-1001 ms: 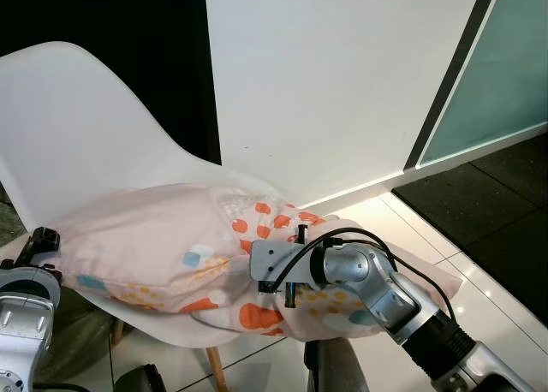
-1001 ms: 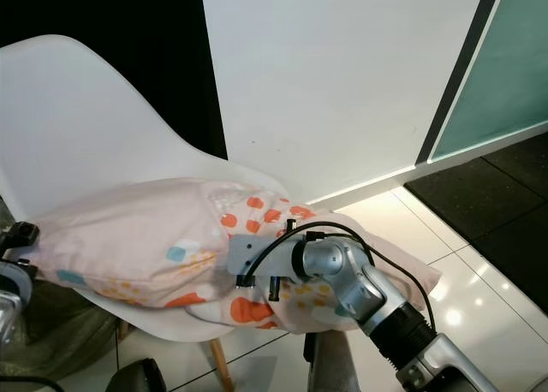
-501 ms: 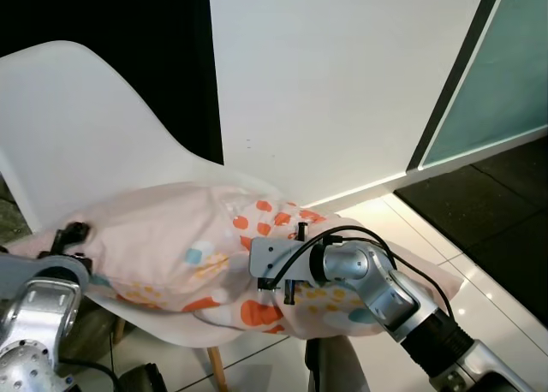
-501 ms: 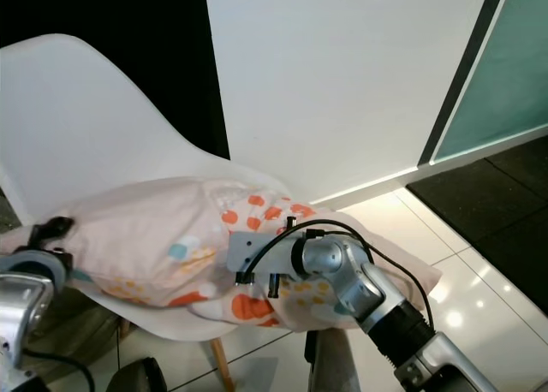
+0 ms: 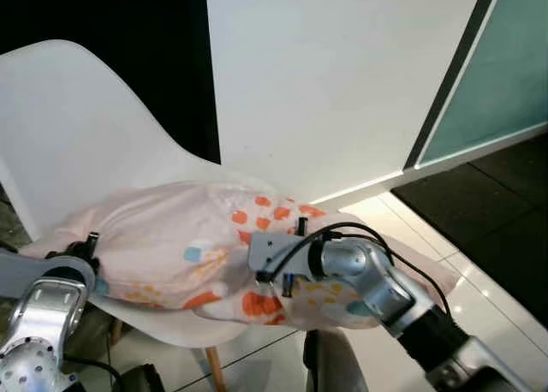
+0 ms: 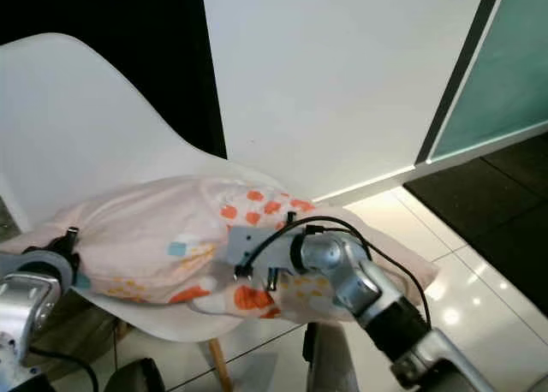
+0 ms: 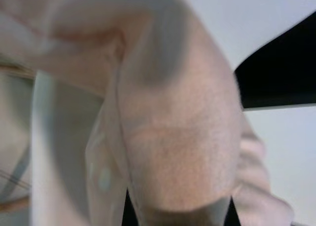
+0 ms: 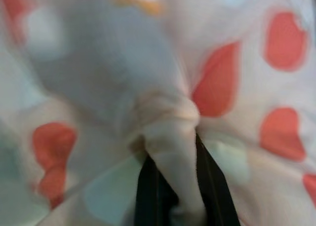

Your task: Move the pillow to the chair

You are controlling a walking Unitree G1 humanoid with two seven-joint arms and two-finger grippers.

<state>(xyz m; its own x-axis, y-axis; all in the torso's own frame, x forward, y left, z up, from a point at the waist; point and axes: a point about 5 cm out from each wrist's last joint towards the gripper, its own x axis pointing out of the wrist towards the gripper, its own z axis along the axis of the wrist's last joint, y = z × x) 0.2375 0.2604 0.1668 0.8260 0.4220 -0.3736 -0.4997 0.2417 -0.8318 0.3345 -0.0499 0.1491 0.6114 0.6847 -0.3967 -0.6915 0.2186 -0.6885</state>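
The pale pink pillow (image 5: 163,238), printed with orange and blue spots, lies across the seat of the white moulded chair (image 5: 77,127). Its right end hangs past the seat's front edge. My right gripper (image 8: 173,147) is shut on a bunched fold of the spotted fabric, and its black fingers (image 8: 148,191) show on either side of the fold. That arm's silver wrist (image 5: 342,268) rests on the pillow's right part. My left gripper (image 7: 177,206) is at the pillow's left end (image 5: 81,246), with pink fabric bulging between its fingers.
A white wall panel (image 5: 342,67) stands right behind the chair, with a dark opening to its left and a teal glass panel (image 5: 505,75) to the right. Glossy white floor tiles (image 5: 488,281) and a black mat lie on the right. The chair's wooden leg (image 5: 216,375) shows below the seat.
My left gripper has moved right, in against the pillow's left end. The right arm has lifted slightly, keeping its hold.
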